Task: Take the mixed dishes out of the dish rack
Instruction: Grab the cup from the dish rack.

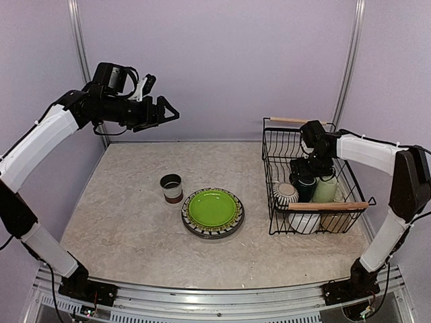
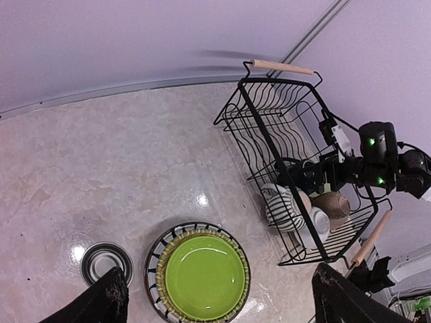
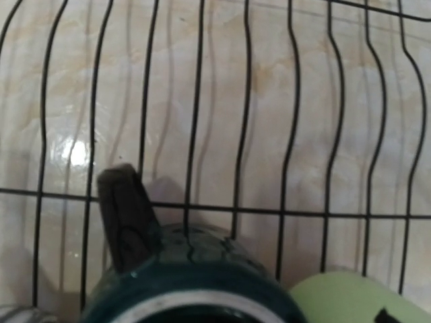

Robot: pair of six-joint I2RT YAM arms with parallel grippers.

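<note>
**Left arm.** The left arm [image 1: 47, 134] is raised in the upper left of the overhead view, well above the counter [image 1: 121, 222]. The left jaws are released. They are spread wide with nothing between them, and the left wrist view shows one fingertip [image 2: 101, 303] in each bottom corner.

**Dish rack.** The dish rack [image 1: 279, 145] stands on the counter at the right of the overhead view. One wooden handle [image 1: 326, 206] lies along its lower edge in the frame. The upper half of the rack holds no dishes. The lower half holds:
- a striped cup [image 1: 285, 194] at the left
- a dark teal mug [image 1: 306, 190], upright, next to a pale green mug [image 1: 326, 188]
- a white bowl [image 1: 304, 222] under the handle
- a brown mug [image 2: 331, 204]

**Right arm.** The right arm [image 1: 367, 151] reaches into the rack from the right. The right jaws are released and sit low over the mugs. In the right wrist view the teal mug's handle sticks out from its rim. One finger barely shows at the bottom right, over the green mug. Whether either finger touches a mug cannot be told.

**Counter.** A lime-green plate [image 1: 212, 207] lies at lower centre on top of a black-and-white striped plate [image 1: 213, 235]. A small cup [image 1: 172, 187] stands upright just to the left of the plates, apart from them.
</note>
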